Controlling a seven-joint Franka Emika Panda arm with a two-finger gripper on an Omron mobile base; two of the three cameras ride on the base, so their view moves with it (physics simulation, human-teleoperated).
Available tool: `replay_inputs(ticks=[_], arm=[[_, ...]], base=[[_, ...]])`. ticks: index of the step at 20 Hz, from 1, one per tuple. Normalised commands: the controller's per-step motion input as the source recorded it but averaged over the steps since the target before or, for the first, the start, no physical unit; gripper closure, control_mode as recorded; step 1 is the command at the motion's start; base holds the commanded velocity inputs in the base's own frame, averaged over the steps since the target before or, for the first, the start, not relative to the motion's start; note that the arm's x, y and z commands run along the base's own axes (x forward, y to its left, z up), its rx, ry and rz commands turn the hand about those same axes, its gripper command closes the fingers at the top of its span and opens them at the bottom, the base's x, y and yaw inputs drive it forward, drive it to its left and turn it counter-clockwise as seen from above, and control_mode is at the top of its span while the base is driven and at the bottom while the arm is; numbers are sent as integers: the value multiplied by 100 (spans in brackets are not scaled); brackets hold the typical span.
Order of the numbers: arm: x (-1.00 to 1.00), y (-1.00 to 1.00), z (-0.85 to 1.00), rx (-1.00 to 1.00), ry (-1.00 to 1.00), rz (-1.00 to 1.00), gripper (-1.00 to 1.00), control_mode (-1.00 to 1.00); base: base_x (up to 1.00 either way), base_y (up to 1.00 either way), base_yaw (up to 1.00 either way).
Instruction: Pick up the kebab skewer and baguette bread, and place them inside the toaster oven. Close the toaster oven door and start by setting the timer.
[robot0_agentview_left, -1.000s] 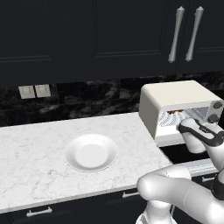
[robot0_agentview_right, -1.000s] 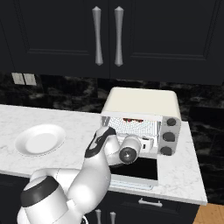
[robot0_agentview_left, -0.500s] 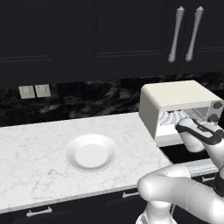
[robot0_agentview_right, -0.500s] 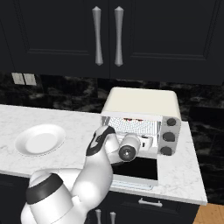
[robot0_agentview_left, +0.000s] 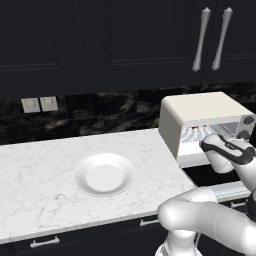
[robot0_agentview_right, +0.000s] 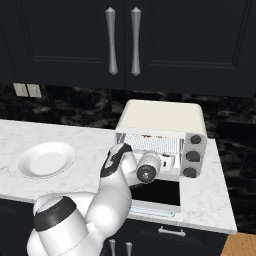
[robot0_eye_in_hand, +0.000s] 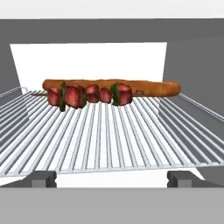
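Looking down the tool (robot0_eye_in_hand: 112, 178), you've got it wide open and holding nothing, tips at the front edge of the rack (robot0_eye_in_hand: 105, 140). Skewer (robot0_eye_in_hand: 89, 95) and baguette (robot0_eye_in_hand: 148, 88) both lie at the back of the rack, skewer just in front, looks touching. My guess: the skewer is light and rolls, the loaf stiff, so nothing to regrip. The side views add the door (robot0_agentview_right: 157, 192) folded down, the knobs (robot0_agentview_right: 191, 156), and a plate (robot0_agentview_left: 104, 174) on the table (robot0_agentview_left: 35, 180).

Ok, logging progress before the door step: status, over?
Gripper open, empty, at oven mouth. Skewer and baguette both on rack. Door still down.
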Motion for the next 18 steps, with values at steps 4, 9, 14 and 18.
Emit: replay_inputs(ticks=[4, 9, 14, 18], arm=[[1, 1, 0, 0, 0, 0, -100, -100], [-59, -25, 0, 0, 2, 0, -100, -100], [-62, -35, 0, 0, 0, 0, -100, -100], [-54, -9, 0, -1, 0, 0, -100, -100]], base=[[0, 0, 0], [0, 0, 0], [0, 0, 0], [0, 0, 0]])
